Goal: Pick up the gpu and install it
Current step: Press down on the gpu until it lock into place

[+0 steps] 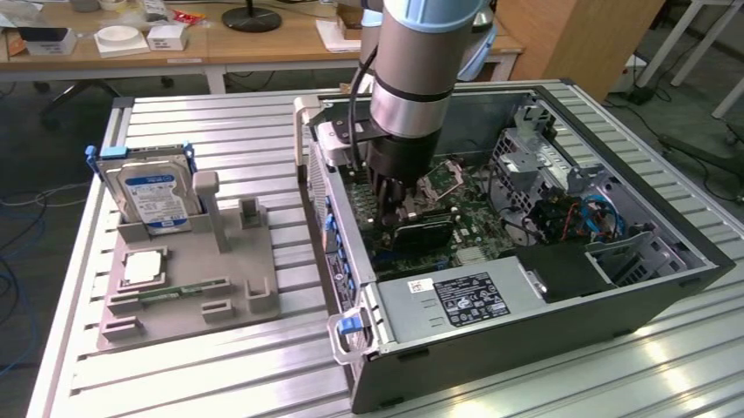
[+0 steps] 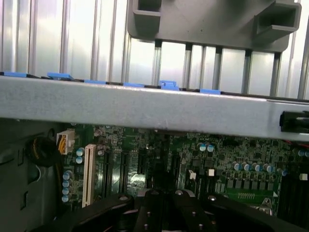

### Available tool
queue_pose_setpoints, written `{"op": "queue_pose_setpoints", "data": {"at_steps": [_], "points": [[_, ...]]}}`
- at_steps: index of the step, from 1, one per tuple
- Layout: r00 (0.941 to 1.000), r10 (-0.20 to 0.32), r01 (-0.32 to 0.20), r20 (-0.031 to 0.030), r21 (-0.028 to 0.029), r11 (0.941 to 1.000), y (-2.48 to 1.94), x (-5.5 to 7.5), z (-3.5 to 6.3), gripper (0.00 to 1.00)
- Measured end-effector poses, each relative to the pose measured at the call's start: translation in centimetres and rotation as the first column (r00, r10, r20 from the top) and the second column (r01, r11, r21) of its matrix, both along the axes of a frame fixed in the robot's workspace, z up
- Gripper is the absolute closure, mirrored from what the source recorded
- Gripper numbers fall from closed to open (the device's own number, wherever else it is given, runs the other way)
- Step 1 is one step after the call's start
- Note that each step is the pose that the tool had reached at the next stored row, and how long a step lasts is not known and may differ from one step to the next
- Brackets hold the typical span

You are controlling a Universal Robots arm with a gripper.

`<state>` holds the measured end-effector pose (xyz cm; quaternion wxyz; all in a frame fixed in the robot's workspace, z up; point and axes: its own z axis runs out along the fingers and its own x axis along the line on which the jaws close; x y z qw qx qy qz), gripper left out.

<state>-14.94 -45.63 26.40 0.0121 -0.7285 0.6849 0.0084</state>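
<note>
Slatted metal table (image 1: pixel 233 366) carries an open computer case (image 1: pixel 651 300), side panel off, motherboard (image 1: pixel 465 231) exposed; the case serves as landmark below.

Arm (image 1: pixel 419 61) comes down from above into the case, over the motherboard's expansion-slot area near the case's rear wall.

Grey parts tray (image 1: pixel 233 279) lies on the table just beside the case, on the exterior view's left. A hard drive (image 1: pixel 149 196) with a blue-white label stands upright in the tray's far corner, well apart from the case. A narrow green memory stick (image 1: pixel 180 292) lies flat in the tray, nearer the case than the drive.

Power supply (image 1: pixel 459 300) sits in the case's near corner.

Gpu (image 1: pixel 421 233) is inside the case, directly under the pincer, dark cooler face showing, standing on the motherboard.

Pincer (image 1: pixel 389 209) is clenched, its tip at the gpu's upper edge; an actual grasp of the card cannot be told. In the wrist view the black pincer fingers (image 2: pixel 152 212) sit together above the slots.
</note>
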Motion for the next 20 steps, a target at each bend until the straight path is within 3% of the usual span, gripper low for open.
{"op": "queue_pose_setpoints", "data": {"at_steps": [5,8,12,14,16,20], "points": [[1.0,0.0,0.0,0.0001,0.0004,1.0,0.01,0.0,-0.11,0.9],[1.0,0.0,0.0,-0.0013,-0.0021,1.0,0.0,0.0,-0.36,0.9],[1.0,0.0,0.0,0.0002,0.0006,1.0,0.03,0.0,-0.28,0.9],[1.0,0.0,0.0,0.0028,0.0036,1.0,0.07,0.0,0.02,0.9],[1.0,0.0,0.0,0.0005,0.0007,1.0,0.04,0.0,0.59,0.9],[1.0,0.0,0.0,0.0004,0.0006,1.0,0.05,0.0,1.31,0.9]]}}
